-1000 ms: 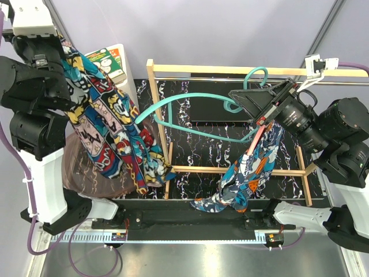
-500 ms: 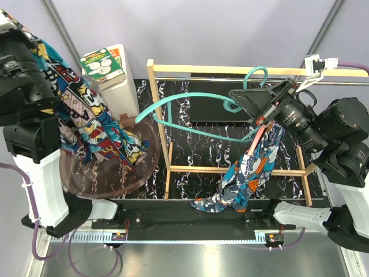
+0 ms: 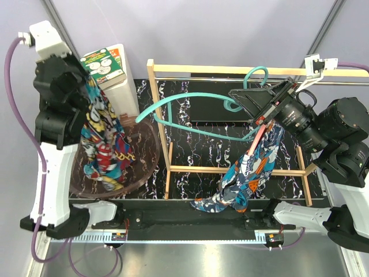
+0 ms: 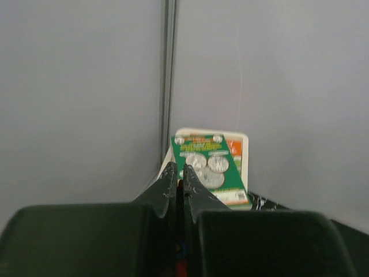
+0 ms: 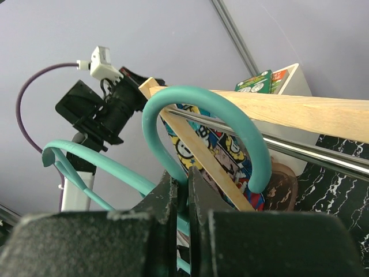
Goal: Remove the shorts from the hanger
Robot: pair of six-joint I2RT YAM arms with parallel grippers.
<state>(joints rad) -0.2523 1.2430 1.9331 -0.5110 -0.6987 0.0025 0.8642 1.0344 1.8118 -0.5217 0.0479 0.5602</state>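
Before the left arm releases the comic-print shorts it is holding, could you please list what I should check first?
1. Navy, red and yellow comic-print shorts clamped in the left gripper: ok.
2. Those shorts free of the teal plastic hanger: ok.
3. They hang over the brown translucent round basket: ok.
4. Right gripper shut on the hanger's neck: ok.
5. Teal, orange and white printed shorts off the hanger: not ok, they hang from it.

Under my left pincer (image 4: 179,176) the first shorts (image 3: 102,144) hang into the bowl (image 3: 152,139); under my right pincer (image 3: 260,119), the second shorts (image 3: 245,173) hang from the hanger (image 5: 199,96).
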